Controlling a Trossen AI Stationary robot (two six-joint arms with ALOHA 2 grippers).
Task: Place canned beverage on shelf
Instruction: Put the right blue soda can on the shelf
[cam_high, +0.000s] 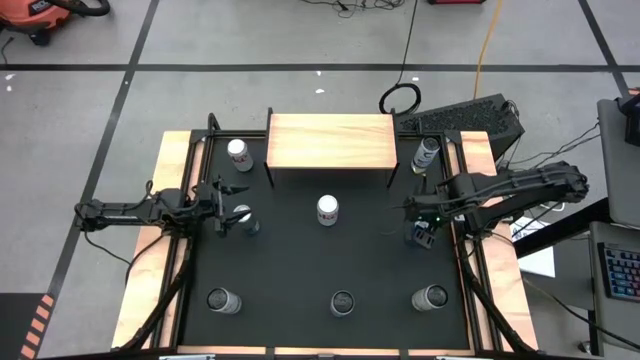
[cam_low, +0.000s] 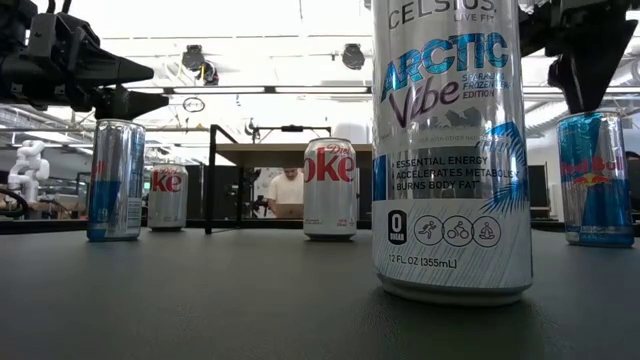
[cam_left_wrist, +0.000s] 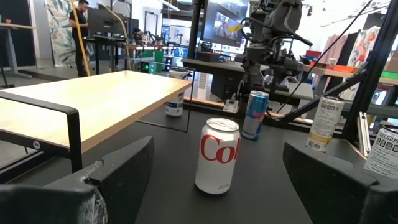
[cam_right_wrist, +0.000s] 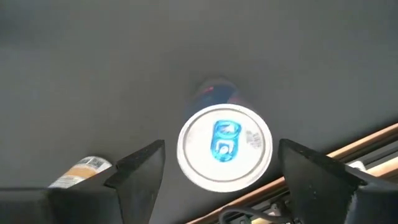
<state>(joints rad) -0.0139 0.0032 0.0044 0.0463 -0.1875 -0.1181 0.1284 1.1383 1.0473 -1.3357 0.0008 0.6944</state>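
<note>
The shelf, light wood on thin black legs, stands at the table's far middle with nothing on its top. My right gripper points straight down, open, above an upright blue-and-silver Red Bull can at the table's right. Its fingers stand on either side of the can's top and above it, not touching. My left gripper waits level and open at the table's left. It faces a Diet Coke can that stands upright at the table's middle.
Another Red Bull can stands beside the left gripper. Cans stand at the far left and far right beside the shelf. Three more stand along the near edge. A wooden frame borders the black mat.
</note>
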